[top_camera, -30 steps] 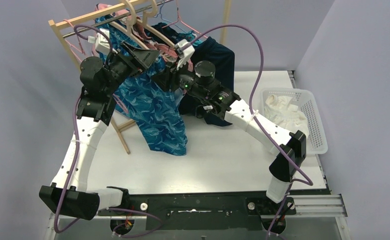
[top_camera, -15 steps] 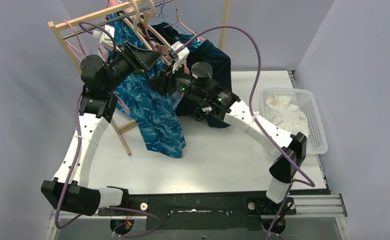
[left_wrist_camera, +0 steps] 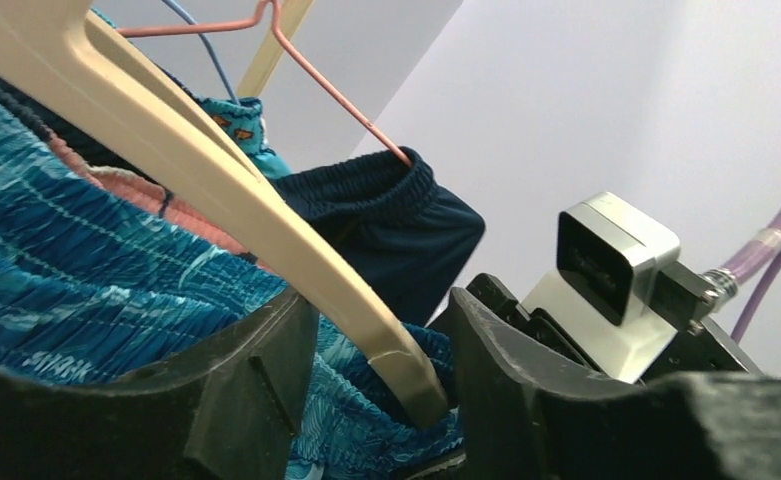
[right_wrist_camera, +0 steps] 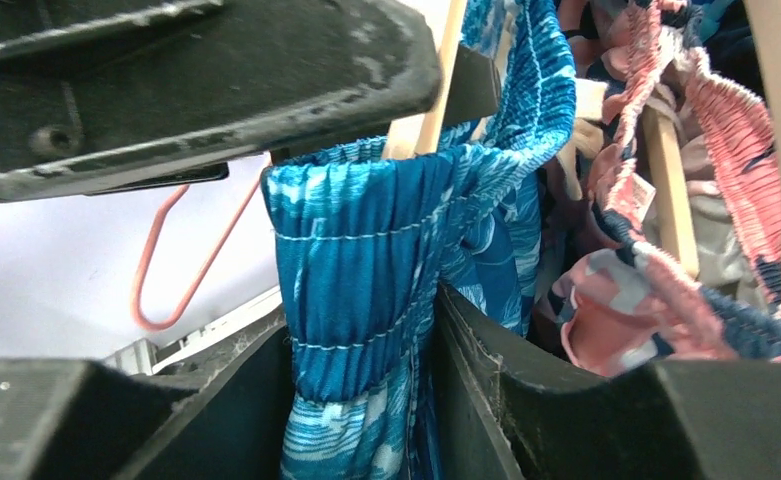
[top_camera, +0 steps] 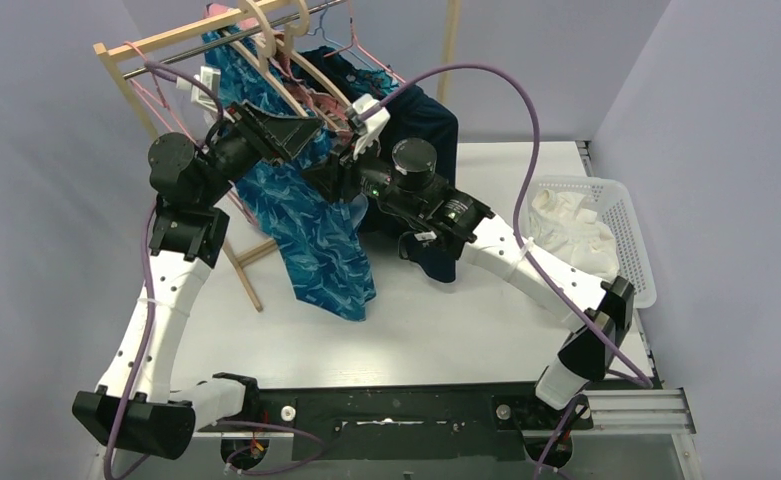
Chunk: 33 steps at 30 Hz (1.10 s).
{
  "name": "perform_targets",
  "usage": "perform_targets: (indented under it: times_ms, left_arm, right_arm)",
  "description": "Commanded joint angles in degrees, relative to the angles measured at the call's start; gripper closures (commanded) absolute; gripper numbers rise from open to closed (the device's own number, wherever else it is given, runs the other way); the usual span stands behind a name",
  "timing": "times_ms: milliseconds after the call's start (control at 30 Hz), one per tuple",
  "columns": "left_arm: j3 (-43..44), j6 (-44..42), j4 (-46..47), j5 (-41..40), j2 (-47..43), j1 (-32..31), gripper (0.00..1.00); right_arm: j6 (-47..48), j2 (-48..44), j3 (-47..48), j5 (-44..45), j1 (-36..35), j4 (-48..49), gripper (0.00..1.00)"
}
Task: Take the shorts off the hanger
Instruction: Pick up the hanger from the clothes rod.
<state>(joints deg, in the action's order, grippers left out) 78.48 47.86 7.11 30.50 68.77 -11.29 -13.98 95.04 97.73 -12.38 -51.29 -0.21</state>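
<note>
The blue wave-patterned shorts (top_camera: 316, 230) hang from a beige wooden hanger (top_camera: 266, 70) on the rack. My left gripper (top_camera: 301, 128) is partly open around that hanger's arm end (left_wrist_camera: 396, 355), with the blue waistband (left_wrist_camera: 66, 290) bunched under it. My right gripper (top_camera: 338, 165) is shut on the blue waistband (right_wrist_camera: 356, 260) just below the hanger tip. Pink-and-navy floral shorts (right_wrist_camera: 666, 270) hang right beside it. Dark navy shorts (top_camera: 431, 120) hang on a pink wire hanger (left_wrist_camera: 336, 95). Teal printed shorts (left_wrist_camera: 236, 115) peek out behind. White shorts (top_camera: 566, 220) lie in the basket.
The wooden rack (top_camera: 156, 40) stands at the back left, its leg (top_camera: 241, 265) reaching onto the table. A white plastic basket (top_camera: 636, 230) sits at the right edge. Purple cables (top_camera: 506, 90) arc over both arms. Walls close in on both sides.
Both grippers have stayed on the hanger and waistband. The left arm's elbow has swung left and the right arm's has swung right. The blue shorts shifted slightly left.
</note>
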Motion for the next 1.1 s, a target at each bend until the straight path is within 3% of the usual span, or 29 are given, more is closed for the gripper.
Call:
perform_targets:
  times_ms: [0, 300, 633, 733, 867, 1067]
  left_arm:
    - [-1.7, 1.27, 9.47, 4.98, -6.87, -1.34, 0.47]
    - [-6.71, -1.86, 1.1, 13.78, -12.25, -2.63, 0.26]
    - [-7.54, -8.13, -10.91, 14.15, -12.72, -10.79, 0.22]
    - [-6.61, -12.47, -15.82, 8.5, -12.55, -17.73, 0.22]
    - [-6.96, -18.22, -22.78, -3.86, -11.74, -31.44, 0.22]
    - [-11.66, -22.32, -26.73, -31.88, -12.02, -51.04, 0.22]
  right_arm:
    - [-0.43, -4.44, -4.09, 3.33, -0.68, 1.02, 1.0]
    - [-2.7, -17.81, -21.85, 4.0, -0.22, 2.18, 1.0]
    - [-6.99, -31.55, -37.29, 5.35, 0.5, 1.59, 1.0]
    - [-6.87, -35.62, -40.77, 7.06, 0.72, -0.73, 1.0]
    - [-5.8, -40.97, -44.67, 8.45, 1.13, -4.13, 1.0]
    - [-6.28, -45.8, -50.77, 7.45, 1.74, -8.61, 1.0]
